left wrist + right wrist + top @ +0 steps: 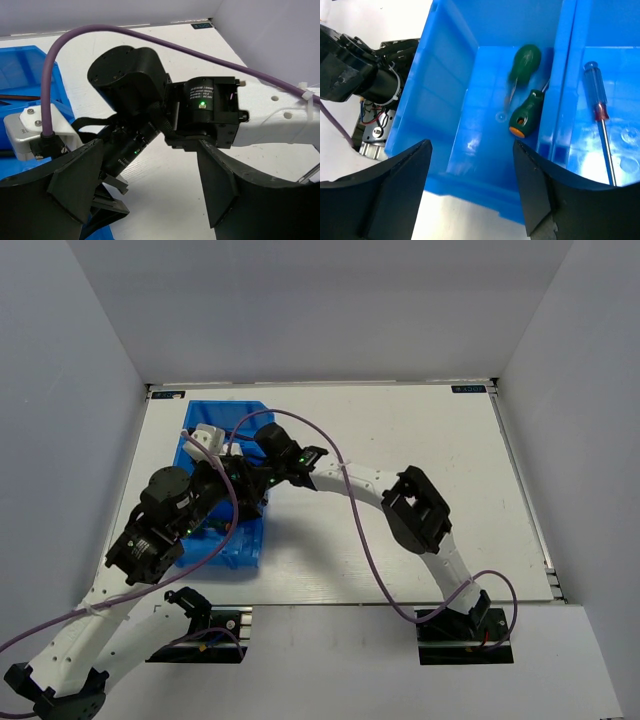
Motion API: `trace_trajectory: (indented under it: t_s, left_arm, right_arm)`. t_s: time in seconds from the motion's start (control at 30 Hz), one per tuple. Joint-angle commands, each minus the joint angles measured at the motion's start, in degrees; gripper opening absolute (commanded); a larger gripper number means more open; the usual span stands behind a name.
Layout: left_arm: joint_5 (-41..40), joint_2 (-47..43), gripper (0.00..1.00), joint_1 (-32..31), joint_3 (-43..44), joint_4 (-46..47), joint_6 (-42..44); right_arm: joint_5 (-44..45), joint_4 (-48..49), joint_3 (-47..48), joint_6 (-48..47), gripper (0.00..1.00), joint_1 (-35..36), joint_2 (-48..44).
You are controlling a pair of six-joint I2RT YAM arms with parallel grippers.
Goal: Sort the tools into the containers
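The blue bin (215,415) stands at the table's left; it also shows in the right wrist view (440,75) and the left wrist view (30,70). One compartment holds a stubby green screwdriver (526,60) and an orange-ended one (526,112). Past a dividing wall lies a slim screwdriver with a clear, red-tinted handle (596,90). My right gripper (470,150) hangs open and empty above the bin's end wall. My left gripper (150,150) is open and empty over the white table just right of the bin. Both gripper heads overlap above the bin in the top view. A thin dark tool (15,97) lies in the bin.
My right arm's wrist (130,75) sits directly in front of the left gripper. A purple cable (350,510) loops over the right arm. The left arm's base bracket (375,135) lies at the table's near edge. Grey walls enclose the table on three sides.
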Motion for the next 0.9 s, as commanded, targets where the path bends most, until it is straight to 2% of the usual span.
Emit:
trace_trajectory:
  t_s: [0.0,0.07,0.1,0.13,0.17,0.2,0.23,0.27,0.3,0.4,0.43,0.47,0.5,0.57,0.6,0.63,0.7,0.73,0.77,0.8,0.83,0.87]
  left_arm:
    - [-0.7,-0.2,0.85,-0.2,1.9,0.4,0.4]
    - [-0.7,-0.2,0.83,-0.2,2.6,1.0,0.4]
    - [-0.7,-0.2,0.76,-0.2,2.6,1.0,0.4]
    - [-0.7,-0.2,0.69,-0.2,3.2,1.0,0.4]
    - [-0.7,-0.2,0.57,-0.2,3.2,1.8,0.4]
    - [-0.7,-0.2,0.31,-0.2,3.2,2.6,0.4]
    - [-0.7,-0.2,0.18,-0.2,3.2,3.1,0.4]
    - [-0.7,-0.2,0.09,-0.2,3.2,3.1,0.4]
    - [-0.7,-0.2,0.00,-0.2,2.7,3.1,-0.3]
    - [-2.9,1.7,0.00,0.4,2.1,1.5,-1.5]
    - [-4.1,3.4,0.00,0.4,1.5,0.9,-1.5]
    - [-5.0,4.5,0.01,0.4,1.5,-0.5,-1.5]
    - [-6.0,5.8,0.08,0.4,0.8,-1.3,-2.2]
    - [-6.6,10.3,0.46,0.4,0.8,-2.0,-2.2]
    - [-5.4,11.9,0.61,0.4,0.8,-2.5,-2.8]
    - [-4.6,13.3,0.81,0.4,1.4,-2.5,-2.8]
    - [-3.2,17.2,0.93,0.4,3.0,-1.8,-2.8]
    - [-3.2,18.3,1.00,0.4,3.0,-1.3,-2.8]
    - [-2.6,19.3,1.00,0.4,3.9,-0.7,-2.8]
    - [-1.8,20.2,1.00,0.4,4.9,0.0,-2.1]
    - [-1.8,21.8,1.00,0.4,5.5,0.0,-1.1]
    - [-1.2,22.5,1.00,0.4,6.2,0.8,-1.1]
  right_arm:
    - [-0.5,-2.4,1.9,-0.7,0.72,-0.7,-6.3]
    - [1.9,-5.1,2.7,0.0,0.62,-1.6,-8.7]
    - [3.4,-10.5,3.4,0.4,0.52,-2.3,-9.5]
    - [9.5,-12.3,3.4,0.6,0.12,-3.0,-10.2]
    - [11.3,-13.5,2.8,0.9,0.00,-4.3,-11.0]
    - [15.7,-17.1,1.4,1.2,0.00,-6.2,-14.3]
    - [19.5,-18.5,-0.8,1.6,0.00,-8.2,-15.4]
    - [21.3,-20.2,-1.3,1.7,0.00,-9.2,-17.5]
    - [24.1,-26.6,-2.5,1.4,0.00,-12.3,-18.9]
    - [29.4,-32.1,-9.0,-2.0,0.00,-15.6,-24.5]
    - [31.6,-32.9,-12.3,-4.7,0.00,-18.9,-26.8]
    - [37.3,-33.7,-14.0,-5.5,0.00,-19.9,-27.7]
    - [38.7,-36.7,-16.7,-7.9,0.00,-23.2,-29.7]
    - [46.4,-41.3,-17.3,-7.6,0.01,-25.8,-30.2]
    - [50.8,-46.0,-17.1,-7.4,0.05,-26.4,-30.6]
    - [54.5,-47.1,-16.8,-7.4,0.09,-27.2,-30.9]
    - [59.6,-47.4,-18.7,-6.0,0.16,-28.6,-33.9]
    - [59.6,-46.2,-21.2,-5.7,0.16,-29.2,-35.2]
    - [59.2,-44.9,-22.9,-5.8,0.23,-29.4,-38.4]
    - [59.7,-43.7,-24.4,-5.7,0.38,-29.6,-40.0]
    - [59.6,-41.6,-27.4,-5.9,0.47,-29.7,-41.7]
    - [60.2,-40.9,-29.7,-6.2,0.49,-29.7,-45.1]
